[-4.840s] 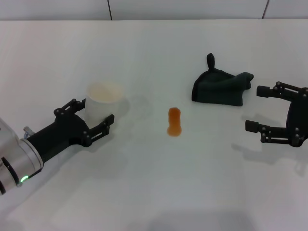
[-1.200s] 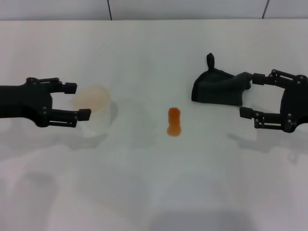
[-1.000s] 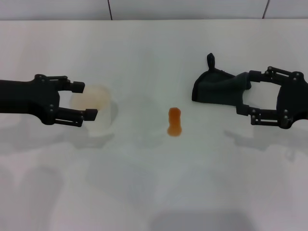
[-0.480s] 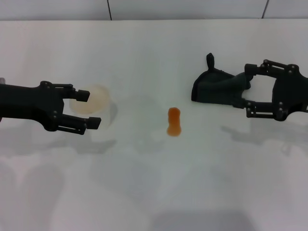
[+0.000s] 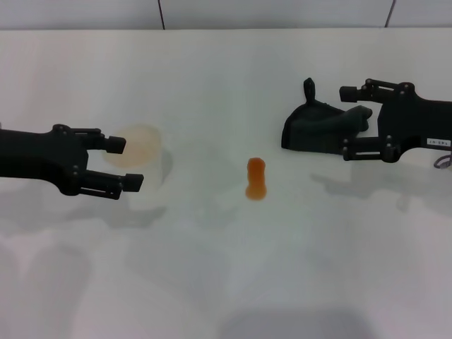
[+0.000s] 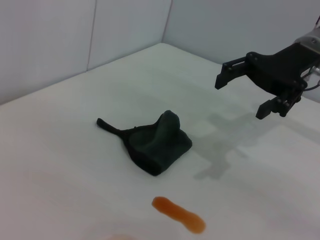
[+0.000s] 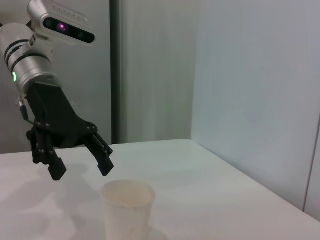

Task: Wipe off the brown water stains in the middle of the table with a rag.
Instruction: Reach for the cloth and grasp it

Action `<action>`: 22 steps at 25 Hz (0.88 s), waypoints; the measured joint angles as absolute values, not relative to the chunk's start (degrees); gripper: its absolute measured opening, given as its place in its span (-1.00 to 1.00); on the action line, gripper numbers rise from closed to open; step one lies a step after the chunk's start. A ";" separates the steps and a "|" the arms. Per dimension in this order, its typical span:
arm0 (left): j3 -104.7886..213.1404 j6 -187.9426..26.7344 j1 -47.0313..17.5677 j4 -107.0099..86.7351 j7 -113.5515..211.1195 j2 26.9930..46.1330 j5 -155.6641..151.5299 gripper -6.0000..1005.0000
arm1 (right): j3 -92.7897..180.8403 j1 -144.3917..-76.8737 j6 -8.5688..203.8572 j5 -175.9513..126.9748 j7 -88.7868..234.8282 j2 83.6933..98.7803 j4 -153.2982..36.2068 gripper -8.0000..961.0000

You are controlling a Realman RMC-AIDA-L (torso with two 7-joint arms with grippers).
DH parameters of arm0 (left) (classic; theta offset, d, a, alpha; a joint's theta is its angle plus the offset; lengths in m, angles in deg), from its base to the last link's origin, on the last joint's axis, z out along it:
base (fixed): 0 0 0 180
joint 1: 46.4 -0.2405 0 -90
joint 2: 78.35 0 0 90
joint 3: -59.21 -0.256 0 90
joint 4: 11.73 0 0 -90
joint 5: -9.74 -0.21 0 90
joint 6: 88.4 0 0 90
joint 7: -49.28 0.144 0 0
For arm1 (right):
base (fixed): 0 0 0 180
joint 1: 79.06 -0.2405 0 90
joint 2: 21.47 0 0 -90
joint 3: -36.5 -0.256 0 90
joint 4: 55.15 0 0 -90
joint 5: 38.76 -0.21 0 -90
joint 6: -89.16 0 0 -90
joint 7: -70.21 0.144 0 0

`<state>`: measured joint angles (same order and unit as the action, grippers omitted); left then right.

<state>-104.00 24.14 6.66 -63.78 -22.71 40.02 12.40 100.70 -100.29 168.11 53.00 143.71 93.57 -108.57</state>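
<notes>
Since 0.5 s ago the right gripper (image 5: 350, 120) has moved in over the rag (image 5: 321, 131), jaws spread wide and empty, while the brown water stains (image 5: 256, 179) sit unwiped mid-table (image 5: 226, 268).

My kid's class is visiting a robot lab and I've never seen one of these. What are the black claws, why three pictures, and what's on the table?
The claws are the grippers of a two-armed robot. One picture looks down from its head; the other two come from cameras on its wrists, each catching the opposite arm. On the white table lie a small orange-brown puddle, a crumpled dark rag and a white cup. The left gripper hovers open above the cup, holding nothing. The right gripper is open over the rag's edge and has not closed on it. The job is wiping up the puddle, which is not yet touched.
</notes>
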 joint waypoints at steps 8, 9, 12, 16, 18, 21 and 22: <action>-104.00 24.14 5.29 -63.74 -22.23 39.85 13.25 0.77 | 101.03 -100.37 167.81 53.07 143.82 93.66 -108.57 0.75; -104.00 24.13 4.90 -63.69 -21.79 39.85 13.25 0.77 | 101.03 -100.37 167.81 53.07 143.83 93.66 -108.57 0.75; -104.00 24.12 4.19 -63.67 -21.36 39.85 13.66 0.77 | 101.03 -100.33 167.81 53.06 143.90 93.66 -108.57 0.75; -104.00 24.11 3.98 -63.66 -21.28 39.95 14.13 0.77 | 101.67 -100.62 167.71 53.22 145.53 93.57 -109.03 0.75; -104.00 24.12 3.97 -63.67 -21.05 40.16 14.04 0.78 | 102.13 -101.15 167.27 53.96 146.90 93.43 -109.64 0.75; -104.00 24.13 3.96 -63.62 -20.72 40.35 13.64 0.78 | 102.47 -102.70 165.86 58.11 150.91 93.48 -111.89 0.75; -104.00 24.13 3.96 -63.15 -20.44 40.44 13.49 0.78 | 102.55 -103.57 165.58 60.19 152.97 93.53 -112.94 0.75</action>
<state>-104.00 24.13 3.96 -63.15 -20.44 40.44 13.49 102.55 -103.57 165.58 60.19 152.97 93.53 -112.94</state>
